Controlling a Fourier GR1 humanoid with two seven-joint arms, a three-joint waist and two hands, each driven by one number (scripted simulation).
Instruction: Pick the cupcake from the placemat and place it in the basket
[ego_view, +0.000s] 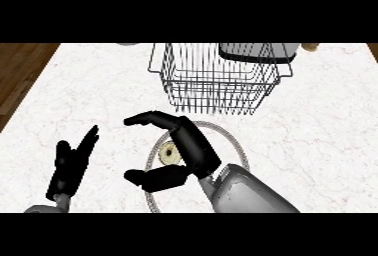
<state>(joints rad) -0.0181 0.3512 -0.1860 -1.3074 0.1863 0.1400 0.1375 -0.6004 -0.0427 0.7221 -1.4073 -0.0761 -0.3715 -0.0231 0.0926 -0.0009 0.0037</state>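
Head view: the right hand (193, 150) is arching over a round placemat (238, 150) on the white table (325, 140), fingers (151, 119) and thumb spread apart, seemingly readying a grasp. The cupcake (170, 152) is sitting between them, untouched. The wire basket (214, 80) is waiting beyond. The left hand (70, 167) is resting open at lower left.

View: head view, the only one — no second view shares the scene.
Facing: steeply down onto the counter (88, 90).
Nearness: close — forearms enter from the lower edge.
Upper frame: wire basket (218, 80).
Upper left: wooden floor (22, 70).
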